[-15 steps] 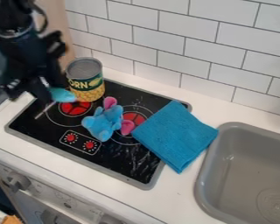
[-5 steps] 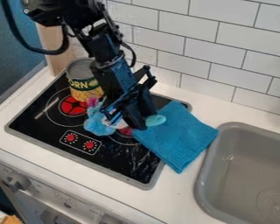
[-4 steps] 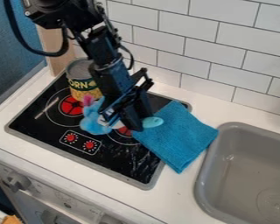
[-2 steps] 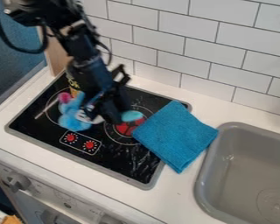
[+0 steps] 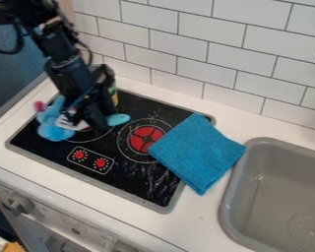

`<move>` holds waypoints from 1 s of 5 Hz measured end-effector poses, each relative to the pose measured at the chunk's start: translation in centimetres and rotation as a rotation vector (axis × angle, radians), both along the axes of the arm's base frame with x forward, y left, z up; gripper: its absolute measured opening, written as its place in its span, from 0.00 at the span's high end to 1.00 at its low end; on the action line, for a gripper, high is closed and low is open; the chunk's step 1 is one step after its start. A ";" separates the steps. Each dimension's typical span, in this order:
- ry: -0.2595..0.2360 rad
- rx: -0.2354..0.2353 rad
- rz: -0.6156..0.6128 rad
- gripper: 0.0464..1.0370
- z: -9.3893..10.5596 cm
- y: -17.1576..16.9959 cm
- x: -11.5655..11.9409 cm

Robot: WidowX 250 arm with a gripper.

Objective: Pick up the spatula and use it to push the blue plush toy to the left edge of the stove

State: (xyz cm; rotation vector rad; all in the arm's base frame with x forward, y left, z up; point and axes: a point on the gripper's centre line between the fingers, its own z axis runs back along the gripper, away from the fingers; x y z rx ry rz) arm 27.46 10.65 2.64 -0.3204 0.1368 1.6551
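Observation:
The gripper (image 5: 93, 119) is low over the left part of the black stove top (image 5: 141, 184), shut on a utensil with a rounded teal end (image 5: 118, 119) that sticks out on its right. A pale part shows on the gripper's left side, against the blue plush toy (image 5: 54, 129) with a pink ear. The toy lies at the stove's left edge, partly covered by the gripper. Behind the arm stands the corn can (image 5: 114, 93), mostly hidden. A folded blue cloth (image 5: 198, 153) lies over the stove's right edge.
A grey sink (image 5: 278, 197) is set in the counter at the right. White wall tiles (image 5: 209, 59) rise behind the stove. The red right burner (image 5: 145, 139) is partly covered by the cloth, and knobs (image 5: 20, 204) line the front panel.
The gripper has moved left across the stove with the utensil, and the plush toy has shifted left alongside it. The right burner has come into sight. The cloth has stayed put.

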 end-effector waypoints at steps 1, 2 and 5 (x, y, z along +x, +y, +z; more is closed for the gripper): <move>0.016 0.027 0.025 0.74 -0.2 2.2 -0.6; 0.004 0.041 0.038 0.74 0.2 3.5 -0.7; -0.048 0.078 -0.109 0.74 2.4 0.3 -1.0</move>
